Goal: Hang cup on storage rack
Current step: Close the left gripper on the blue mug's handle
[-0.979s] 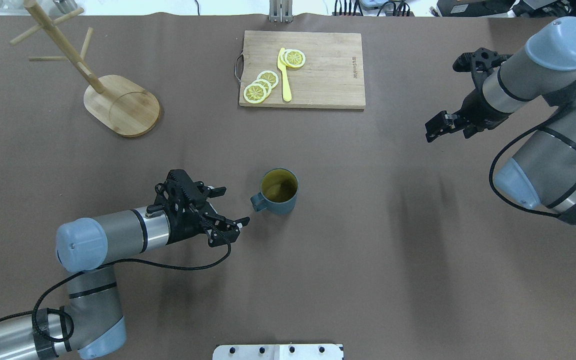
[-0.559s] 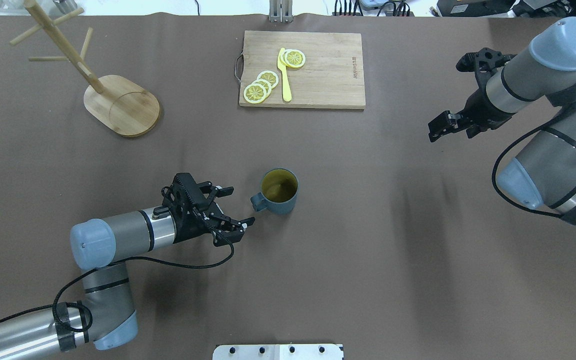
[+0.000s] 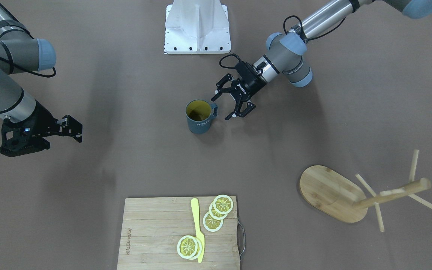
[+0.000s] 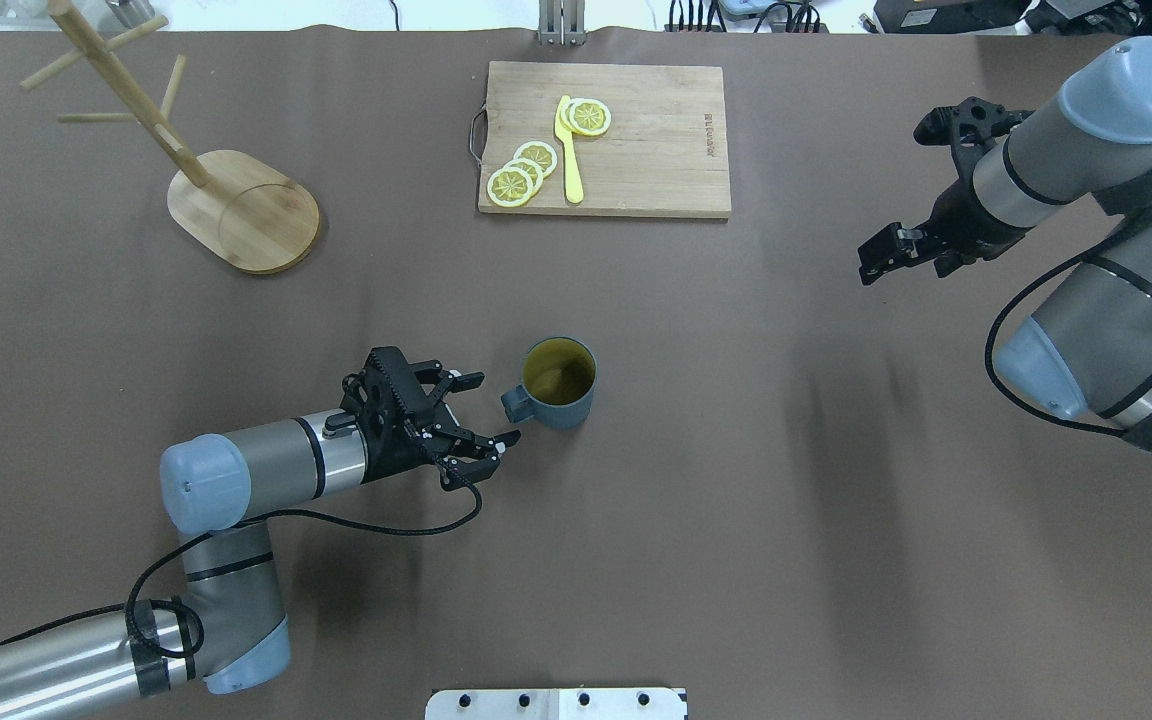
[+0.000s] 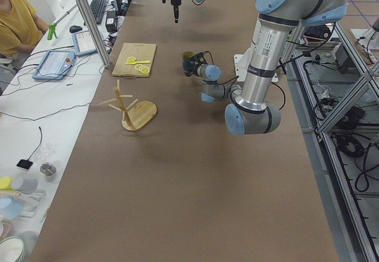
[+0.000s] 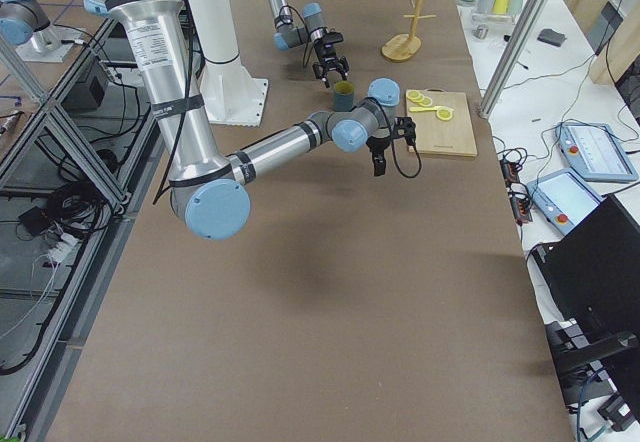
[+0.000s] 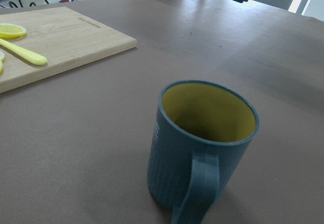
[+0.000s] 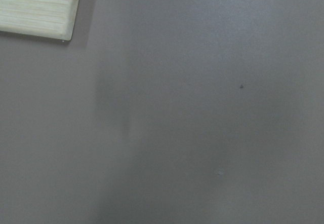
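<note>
The dark slate-blue cup (image 4: 558, 385) with a yellow inside stands upright mid-table, its handle (image 4: 514, 403) pointing toward my left gripper. It also shows in the front view (image 3: 199, 116) and fills the left wrist view (image 7: 202, 143). My left gripper (image 4: 491, 408) is open and low, its fingertips just beside the handle, apart from it; it shows in the front view too (image 3: 221, 108). The bamboo storage rack (image 4: 246, 210) stands at the far left with bare pegs. My right gripper (image 4: 871, 265) hangs open and empty at the far right.
A wooden cutting board (image 4: 636, 150) with lemon slices (image 4: 521, 170) and a yellow knife (image 4: 569, 150) lies at the back centre. A white mount plate (image 4: 556, 703) sits at the near edge. An operator (image 5: 18, 19) sits beyond the table's far side.
My left gripper has moved right toward the cup's handle, starting to close. My right arm has shifted slightly. The cup has not moved.
</note>
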Controlling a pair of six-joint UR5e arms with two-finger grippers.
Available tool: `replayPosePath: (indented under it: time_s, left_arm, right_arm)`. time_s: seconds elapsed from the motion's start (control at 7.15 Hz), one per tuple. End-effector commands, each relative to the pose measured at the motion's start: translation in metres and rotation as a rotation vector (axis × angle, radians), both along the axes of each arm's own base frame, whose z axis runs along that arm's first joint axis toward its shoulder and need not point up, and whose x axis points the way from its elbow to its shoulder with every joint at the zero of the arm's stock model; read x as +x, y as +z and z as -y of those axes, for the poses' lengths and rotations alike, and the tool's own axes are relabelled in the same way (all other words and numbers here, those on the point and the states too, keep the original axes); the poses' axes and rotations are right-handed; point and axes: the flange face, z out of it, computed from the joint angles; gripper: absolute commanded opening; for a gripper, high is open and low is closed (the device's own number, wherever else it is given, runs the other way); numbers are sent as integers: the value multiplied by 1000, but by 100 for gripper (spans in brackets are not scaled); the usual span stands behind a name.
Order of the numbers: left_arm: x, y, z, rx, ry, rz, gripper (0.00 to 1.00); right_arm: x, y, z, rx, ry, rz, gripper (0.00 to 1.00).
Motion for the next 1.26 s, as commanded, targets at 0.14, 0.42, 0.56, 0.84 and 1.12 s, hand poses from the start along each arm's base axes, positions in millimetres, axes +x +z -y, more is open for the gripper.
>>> replayPosePath:
  time_s: [0.14, 0.42, 0.56, 0.84, 1.12]
  left_arm:
    - [9, 4, 4, -2, -3, 17, 81]
    - [19, -1, 8, -4, -4, 20, 80]
    - [22, -2, 9, -4, -4, 20, 76]
    - [23, -2, 8, -5, 2, 21, 49]
    - [24, -12, 9, -18, 5, 0, 7]
  right_arm:
    - [2, 6, -2, 7, -5, -4, 100]
    - [3, 7, -2, 9, -8, -6, 100]
    - [3, 8, -2, 8, -8, -7, 100]
    - [2, 8, -3, 7, -11, -6, 100]
    - [2, 7, -3, 8, -11, -5, 100]
